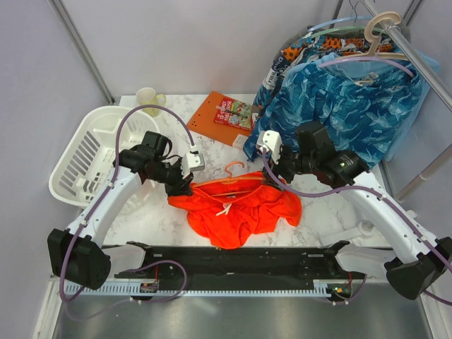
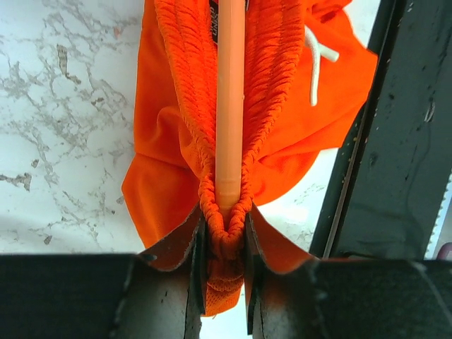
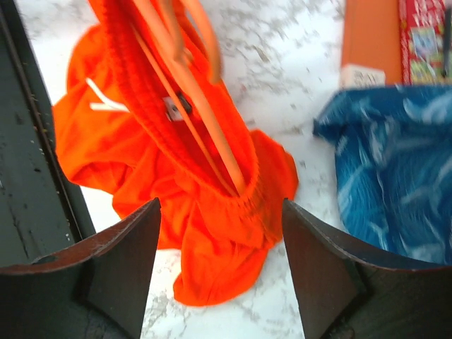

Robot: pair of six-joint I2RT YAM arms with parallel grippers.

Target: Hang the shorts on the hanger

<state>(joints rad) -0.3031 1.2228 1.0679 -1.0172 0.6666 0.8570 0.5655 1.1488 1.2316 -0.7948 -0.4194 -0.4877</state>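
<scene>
Where the white marbled table [image 1: 159, 222] spreads before the two arms, a blue patterned garment [image 1: 346, 106] hangs from a rail at the far right, and a white plastic laundry basket [image 1: 92, 152] sits at the left edge. Bright orange-red fabric shorts [image 1: 240, 208] lie crumpled at the table's middle, between the arms, with the waistband lifted along the far side. A thin orange plastic hanger [image 1: 233, 169] sits inside that waistband: its bar runs along the gathered elastic and its curved hook pokes out on the far side.

The left end effector [image 2: 224, 233] is closed narrow, pinching the left end of the waistband, with the hanger's tip just beyond its fingertips. The right end effector [image 3: 219, 205] stands wide, and the waistband's other end and the hanger arm lie ahead between its fingers, touching neither. A white drawstring [image 2: 316, 56] rests on the shorts' front.
</scene>
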